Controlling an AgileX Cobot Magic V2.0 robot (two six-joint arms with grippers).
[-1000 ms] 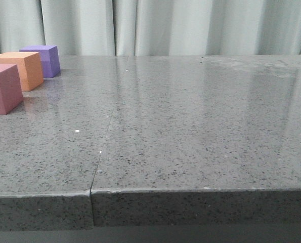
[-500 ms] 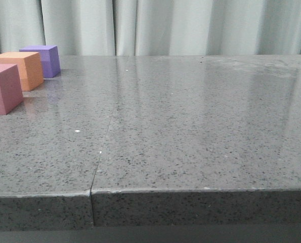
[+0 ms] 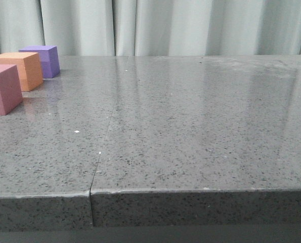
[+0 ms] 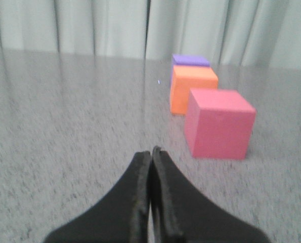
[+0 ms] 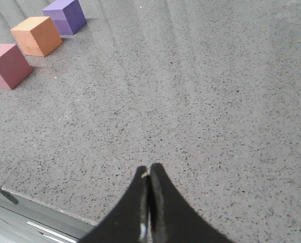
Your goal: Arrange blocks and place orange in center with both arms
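Already the row looks arranged: nearest is the pink cube (image 3: 3, 89), then the orange cube (image 3: 19, 70), then the purple cube (image 3: 42, 61), running back toward the counter's far edge. Orange sits between the other two, just beside each, though whether they touch cannot be told. That puts it in the center as the task asks, so I judge the job done or nearly so.

Neither arm holds anything. The left gripper (image 4: 151, 152) has its fingers pressed together and sits low over bare counter, back from the pink cube; the right gripper (image 5: 149, 169) is likewise closed, near the front edge, well apart from the blocks.

The counter (image 3: 190, 126) is grey speckled stone, glossy, with a seam (image 3: 100, 152) running front to back. Behind hangs a pale pleated curtain (image 3: 165, 25).
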